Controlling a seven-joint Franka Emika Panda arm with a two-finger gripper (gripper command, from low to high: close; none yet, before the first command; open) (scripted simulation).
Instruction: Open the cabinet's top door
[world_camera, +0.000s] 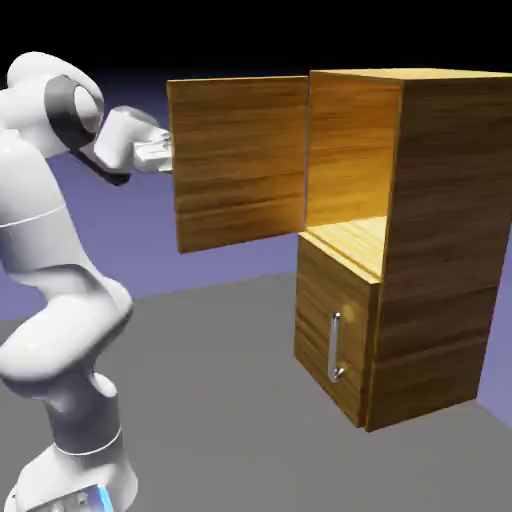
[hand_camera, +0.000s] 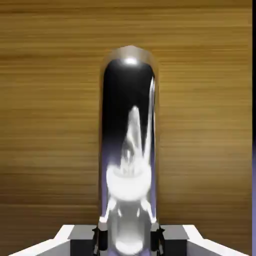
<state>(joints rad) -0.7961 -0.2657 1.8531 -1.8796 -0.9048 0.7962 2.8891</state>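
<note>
Tall brown wood-grain cabinet (world_camera: 445, 240), its squarish wood-grain top door (world_camera: 240, 163) swung wide open toward nine o'clock, white two-finger end effector (hand_camera: 128, 241) clamped on the door's shiny silver bar handle (hand_camera: 129, 150), shorter lower door (world_camera: 325, 310) closed at six o'clock.

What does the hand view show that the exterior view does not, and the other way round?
Only the hand view shows the top door's silver handle, between the gripper's fingertips.

Only the exterior view shows the cabinet's open upper compartment and the lower door.

Both show the wood-grain top door.
</note>
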